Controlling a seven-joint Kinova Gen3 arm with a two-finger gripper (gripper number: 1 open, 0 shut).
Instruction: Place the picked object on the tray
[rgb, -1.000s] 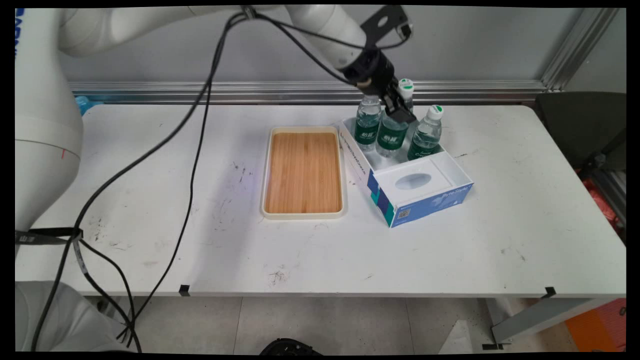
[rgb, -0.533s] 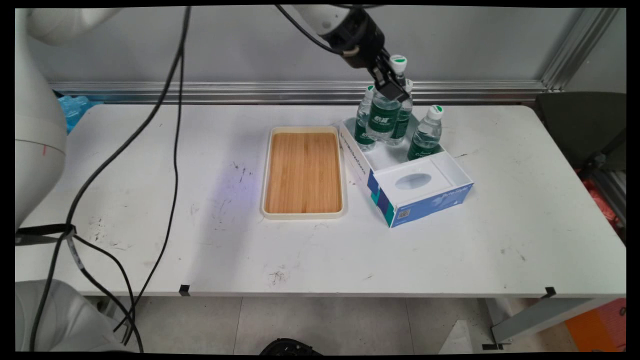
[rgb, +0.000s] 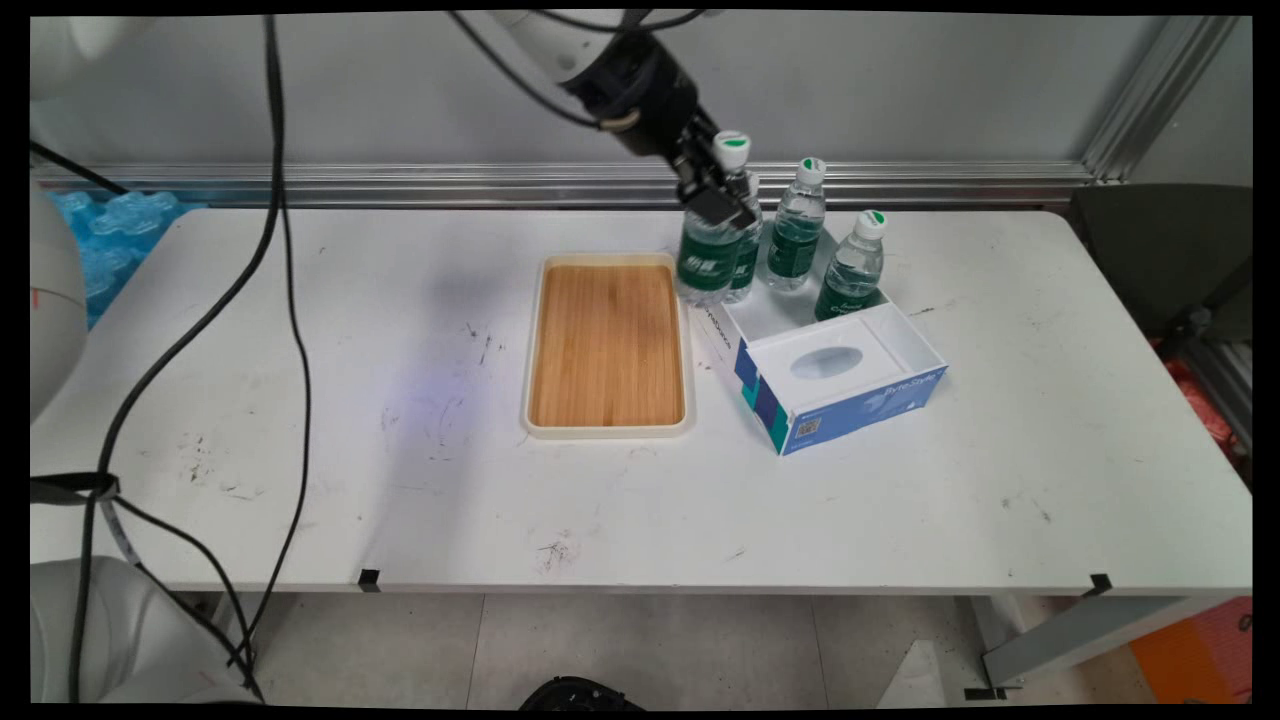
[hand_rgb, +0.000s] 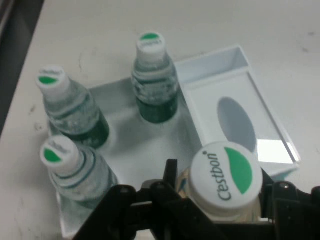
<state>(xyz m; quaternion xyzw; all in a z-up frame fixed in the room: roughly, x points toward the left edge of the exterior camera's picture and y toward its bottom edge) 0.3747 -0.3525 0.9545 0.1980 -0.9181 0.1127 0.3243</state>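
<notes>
- Our pincer (rgb: 722, 200) is clamped on a Cestbon water bottle (rgb: 712, 250) just below its white-and-green cap (hand_rgb: 226, 176), holding it in the air near the far right corner of the bamboo tray (rgb: 607, 345).
- 3 more water bottles (hand_rgb: 154, 80) stand in the open part of the blue-and-white tissue box (rgb: 835, 375) on the white surface (rgb: 400, 480); in the main view 1 of them stands right behind the held bottle.
- We judge the grip narrow and high: the neck is slim and the full body hangs below it, so a quick swing could set the bottle rocking or let it slide through the pads.
- The held bottle hangs close to its neighbour and to the box wall; a sideways sweep at this height could clip either and topple a bottle.
- The black cables (rgb: 285, 250) hang loose over the surface's left part and could drag.
</notes>
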